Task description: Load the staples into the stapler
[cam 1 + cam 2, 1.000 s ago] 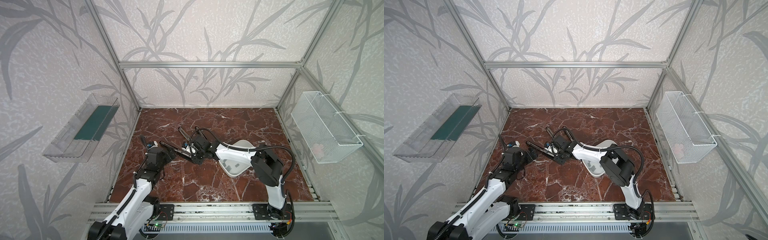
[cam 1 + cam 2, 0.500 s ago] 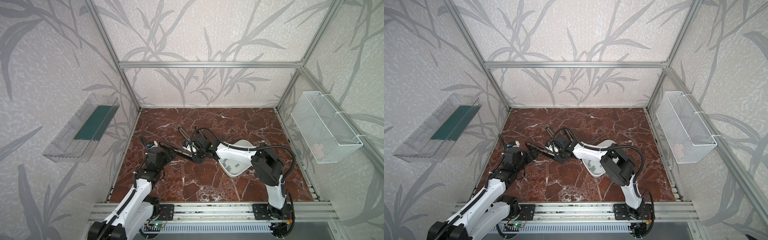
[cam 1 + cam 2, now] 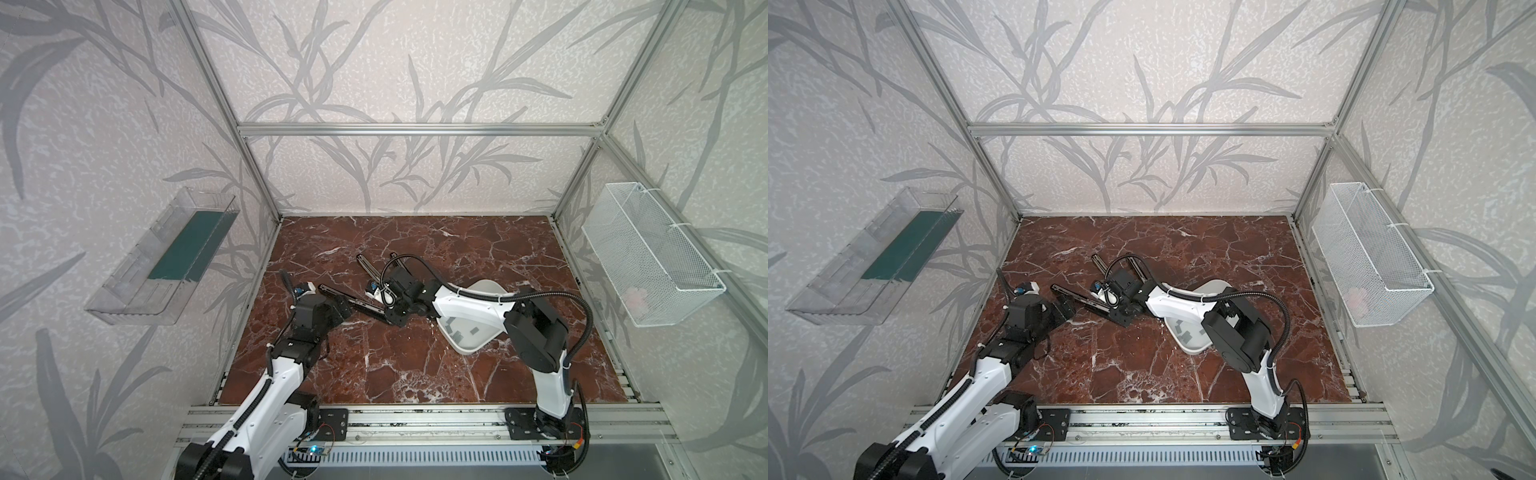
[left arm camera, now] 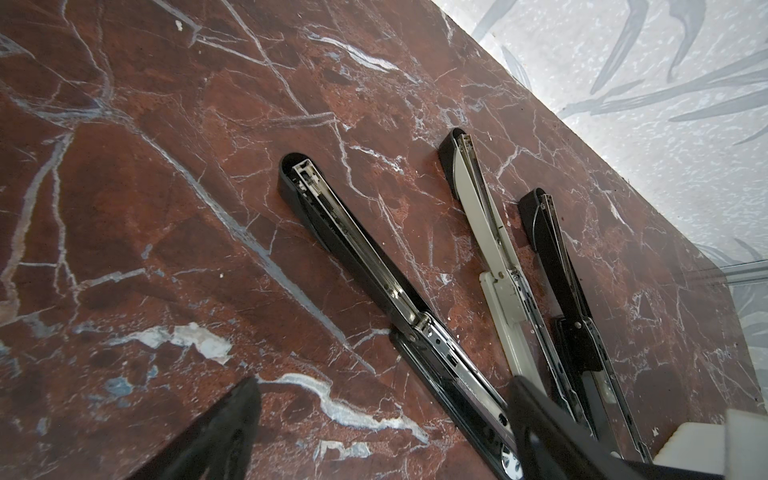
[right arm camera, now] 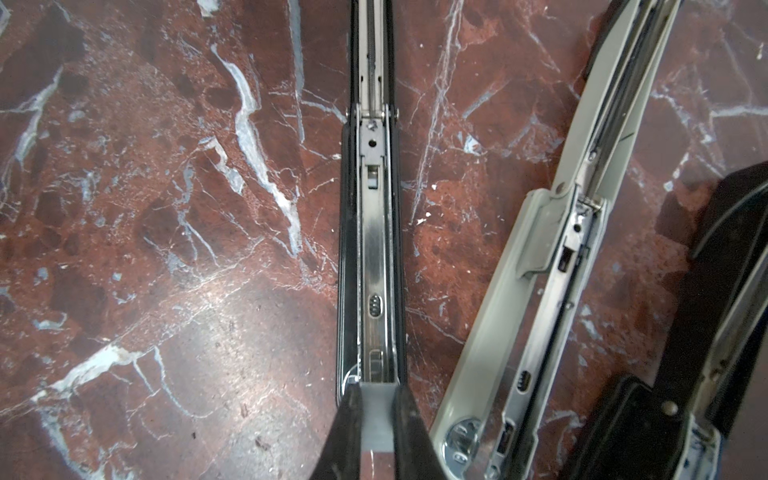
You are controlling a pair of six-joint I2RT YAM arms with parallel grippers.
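A black stapler (image 5: 374, 249) lies hinged open flat on the marble floor, its metal channel facing up; it shows in both top views (image 3: 353, 301) (image 3: 1079, 297). My right gripper (image 5: 376, 390) is shut on a small grey strip of staples (image 5: 376, 415), held right at the channel's end. My left gripper (image 4: 384, 395) stands open at this stapler's (image 4: 353, 241) other half, one finger (image 4: 536, 415) over it and the other over bare marble. More grey staples (image 3: 457, 332) lie in the white tray (image 3: 490, 286).
A pale grey stapler (image 5: 540, 291) and a second black one (image 5: 706, 332) lie open close beside the first, fanned out (image 4: 490, 232) (image 4: 557, 257). A wire basket (image 3: 648, 253) hangs on the right wall and a clear bin (image 3: 166, 257) on the left wall.
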